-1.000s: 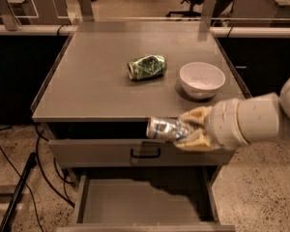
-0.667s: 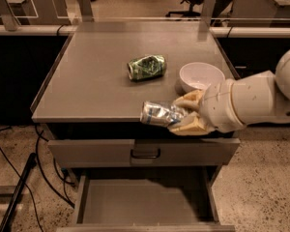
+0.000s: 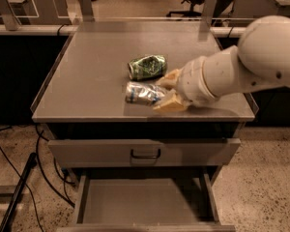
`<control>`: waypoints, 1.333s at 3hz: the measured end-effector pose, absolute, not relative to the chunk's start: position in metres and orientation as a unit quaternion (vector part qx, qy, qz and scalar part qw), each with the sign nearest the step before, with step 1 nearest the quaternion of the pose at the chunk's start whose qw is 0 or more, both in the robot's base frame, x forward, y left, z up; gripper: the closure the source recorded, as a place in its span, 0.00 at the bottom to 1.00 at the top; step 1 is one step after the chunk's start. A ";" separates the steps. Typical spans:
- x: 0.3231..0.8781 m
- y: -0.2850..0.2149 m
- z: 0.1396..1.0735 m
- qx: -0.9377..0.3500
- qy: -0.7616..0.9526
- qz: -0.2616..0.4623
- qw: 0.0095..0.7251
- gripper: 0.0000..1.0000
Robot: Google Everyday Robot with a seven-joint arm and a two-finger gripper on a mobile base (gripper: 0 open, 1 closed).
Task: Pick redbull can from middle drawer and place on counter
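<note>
The redbull can [image 3: 142,93], slim and silver with blue patches, lies on its side in my gripper [image 3: 167,92], low over the front middle of the counter [image 3: 87,71]. The gripper's tan fingers [image 3: 170,102] are shut on the can's right end. My white arm reaches in from the right. The middle drawer [image 3: 140,202] stands pulled open below, its flat grey bottom bare.
A wider green patterned can [image 3: 146,66] lies on its side on the counter just behind the redbull can. A closed drawer front with a dark loop handle [image 3: 145,154] sits above the open drawer. Cables [image 3: 19,173] trail on the floor at left. The arm hides the counter's right part.
My gripper has carried the redbull can up from the counter's front edge and back over the counter, nearer the green can. The white bowl is now hidden behind my arm.
</note>
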State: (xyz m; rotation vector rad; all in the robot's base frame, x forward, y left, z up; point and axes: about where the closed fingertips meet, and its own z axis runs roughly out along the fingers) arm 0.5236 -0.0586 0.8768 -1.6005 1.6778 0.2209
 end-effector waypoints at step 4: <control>0.584 0.015 0.833 -0.679 0.655 0.108 0.312 1.00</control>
